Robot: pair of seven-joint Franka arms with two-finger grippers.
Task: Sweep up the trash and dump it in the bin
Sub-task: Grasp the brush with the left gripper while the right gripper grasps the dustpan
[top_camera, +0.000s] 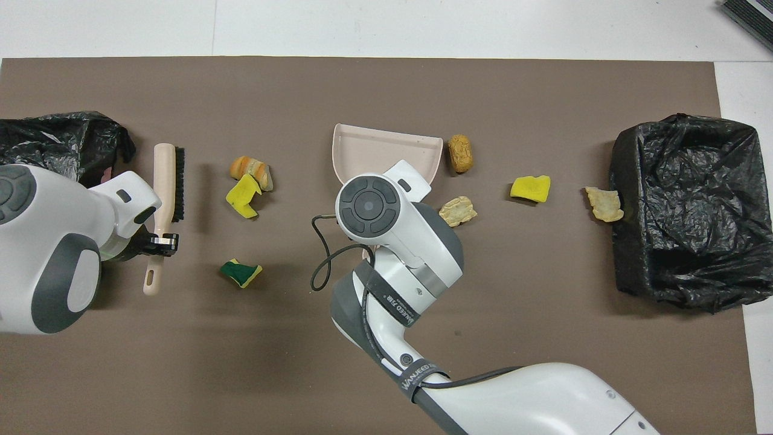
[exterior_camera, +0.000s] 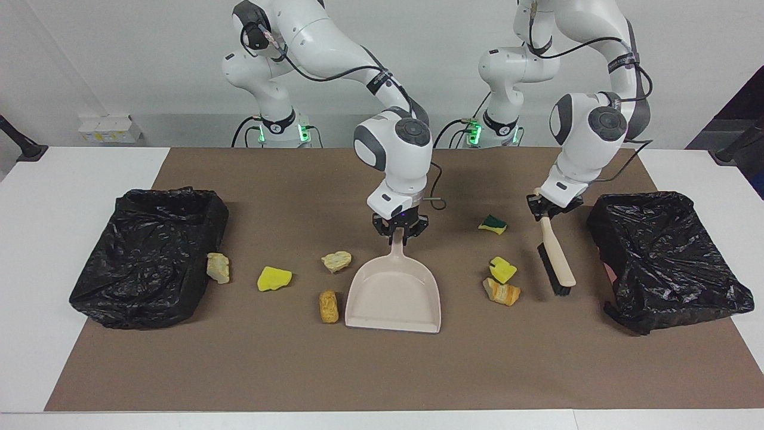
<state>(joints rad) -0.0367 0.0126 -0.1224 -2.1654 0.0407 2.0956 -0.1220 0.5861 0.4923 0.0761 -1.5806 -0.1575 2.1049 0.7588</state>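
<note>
Your left gripper clamps the brush; right gripper pinches the dustpan handle. Nearest scraps lie between brush and dustpan.

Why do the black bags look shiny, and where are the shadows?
Facing view: the crinkled bin bags catch the room light in small pale glints; the brush and dustpan cast only soft, short shadows on the brown mat. Overhead view: the same bag shows grey sheen on its folds, and a faint shadow lies beside the green-topped sponge.
</note>
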